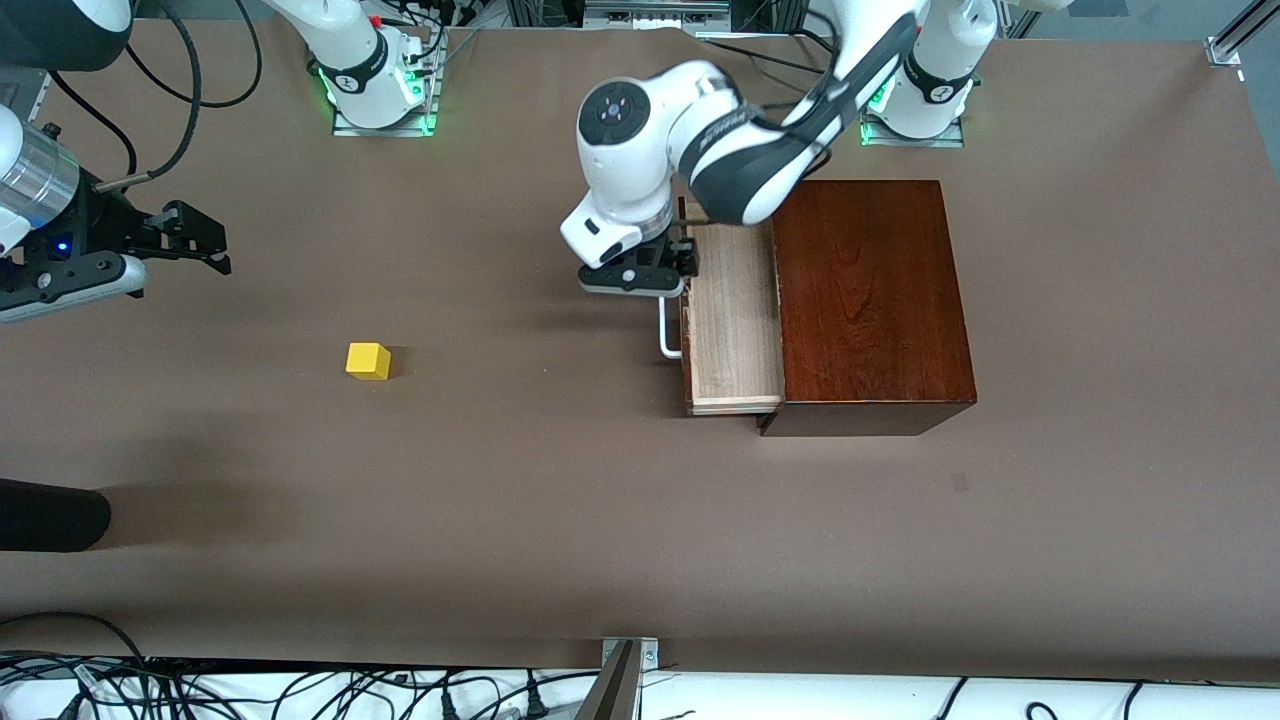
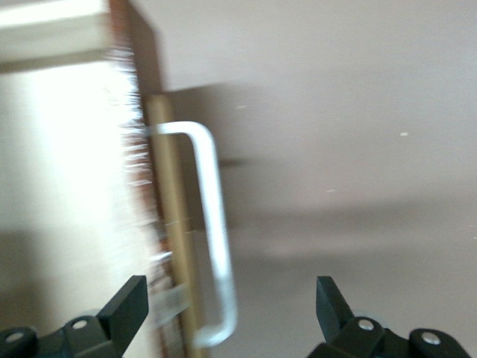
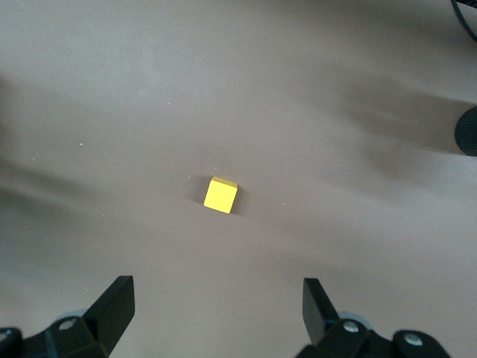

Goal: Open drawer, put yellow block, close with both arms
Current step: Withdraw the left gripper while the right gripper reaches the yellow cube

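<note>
No readable labels, drawer [image 1: 733, 318] open, yellow block [image 1: 368, 361] apart

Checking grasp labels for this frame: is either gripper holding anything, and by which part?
Nothing is held. The left gripper is open over the drawer's white handle, not clamped. The right gripper is open above the yellow block.
</note>
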Available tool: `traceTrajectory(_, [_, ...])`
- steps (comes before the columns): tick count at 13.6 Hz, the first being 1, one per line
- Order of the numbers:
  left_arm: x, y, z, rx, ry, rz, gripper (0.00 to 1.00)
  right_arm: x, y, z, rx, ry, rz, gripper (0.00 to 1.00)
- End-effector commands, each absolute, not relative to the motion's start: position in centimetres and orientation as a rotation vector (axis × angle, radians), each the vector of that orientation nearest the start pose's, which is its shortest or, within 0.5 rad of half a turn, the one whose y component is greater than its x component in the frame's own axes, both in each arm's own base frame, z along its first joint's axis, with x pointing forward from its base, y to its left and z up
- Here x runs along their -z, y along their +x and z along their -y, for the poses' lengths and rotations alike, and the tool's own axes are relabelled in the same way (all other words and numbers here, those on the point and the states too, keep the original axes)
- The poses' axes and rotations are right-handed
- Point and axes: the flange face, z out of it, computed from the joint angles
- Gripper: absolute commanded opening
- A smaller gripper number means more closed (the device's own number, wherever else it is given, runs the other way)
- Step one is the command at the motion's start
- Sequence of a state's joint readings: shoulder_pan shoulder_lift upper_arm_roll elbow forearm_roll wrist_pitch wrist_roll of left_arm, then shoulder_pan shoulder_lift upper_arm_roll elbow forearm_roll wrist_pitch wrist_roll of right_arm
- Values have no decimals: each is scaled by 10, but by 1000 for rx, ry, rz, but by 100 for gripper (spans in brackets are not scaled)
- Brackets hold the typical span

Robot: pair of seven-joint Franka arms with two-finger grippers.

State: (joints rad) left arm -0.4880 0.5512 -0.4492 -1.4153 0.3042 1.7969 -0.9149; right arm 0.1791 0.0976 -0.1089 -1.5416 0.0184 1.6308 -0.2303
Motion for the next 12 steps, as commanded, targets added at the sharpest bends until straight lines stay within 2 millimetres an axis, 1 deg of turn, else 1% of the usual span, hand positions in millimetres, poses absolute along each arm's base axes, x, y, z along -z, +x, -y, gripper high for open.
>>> traceTrajectory(1, [-454,490,458,-39,-2940,-1,100,-562,606,-46,-27,-3088,456,100])
traceTrajectory(3, [-489,511,412,-79,-2900,95,100,-549,610,-53,-48,-3100,467,100])
traceTrajectory(4, [-509,522,387,-101,-2893,96,100,-547,612,-53,-53,-3102,473,100])
traceTrajectory(5, [-519,539,356,-152,-2903,96,100,-541,612,-54,-70,-3097,486,100])
traceTrajectory(6, [-530,559,318,-234,-2946,104,100,-507,621,-60,-175,-3091,505,100])
traceTrajectory(7, [-536,573,284,-320,-2990,135,100,-488,623,-65,-238,-3085,511,100])
traceTrajectory(8, [-543,585,252,-369,-3024,175,100,-471,624,-65,-285,-3076,504,100])
traceTrajectory(9, [-549,593,228,-382,-3042,187,100,-449,629,-68,-319,-3080,499,100])
traceTrajectory(10, [-550,598,202,-418,-3039,164,100,-428,635,-74,-339,-3080,495,100])
traceTrajectory(12, [-574,596,161,-355,-3053,-49,100,-392,642,-75,-358,-3071,479,100])
